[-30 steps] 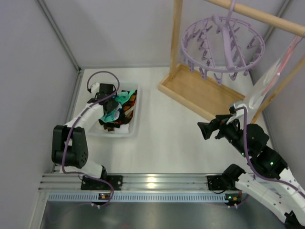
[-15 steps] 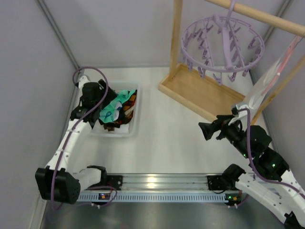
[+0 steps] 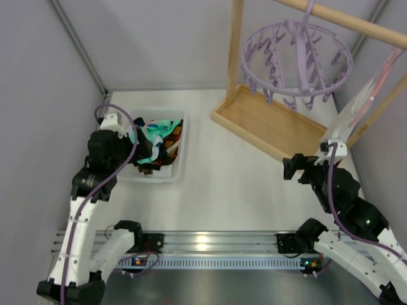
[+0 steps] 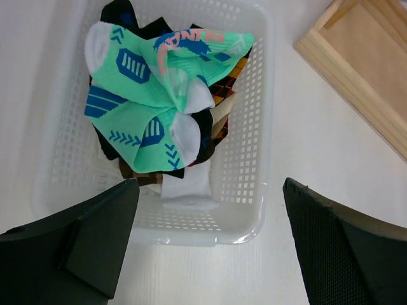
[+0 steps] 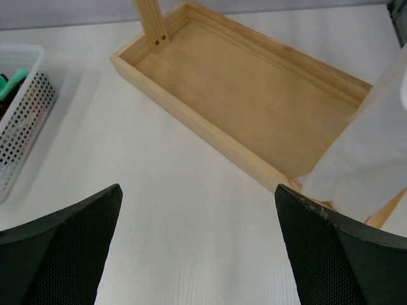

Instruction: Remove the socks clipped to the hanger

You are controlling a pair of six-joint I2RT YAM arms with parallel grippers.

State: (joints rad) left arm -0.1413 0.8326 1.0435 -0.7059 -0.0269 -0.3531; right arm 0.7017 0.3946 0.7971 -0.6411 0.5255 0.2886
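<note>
1. From the overhead camera, the round lavender plastic hanger (image 3: 297, 60) hung from the wooden rack frame (image 3: 236, 44) with no sock on any peg I could make out. The soft socks (image 3: 158, 141) lay heaped in the white perforated plastic basket (image 3: 180, 166) on the white worktop (image 3: 229, 190). I judged the task about finished. What remained was the risk of a careless retreat. The right jaws hovered near the frame's shallow wooden base tray (image 3: 267, 124) and a pale translucent sheet (image 3: 353, 108) hanging at the right. A wide swing there could have struck the upright and set the hanger rocking.

2. The left wrist camera showed the left jaws spread wide and empty, directly above the basket. The mint-teal pair sat on top of the pile and seemed to ride high. Had I dropped or closed there, a finger could have snagged a cuff and dragged a sock over the rim. The light basket might have slid too.

3. The right wrist camera showed the right jaws also apart and gripping nothing, over bare worktop beside the tray. The pale sheet hung close on the right, so a turn that way risked catching it.
</note>
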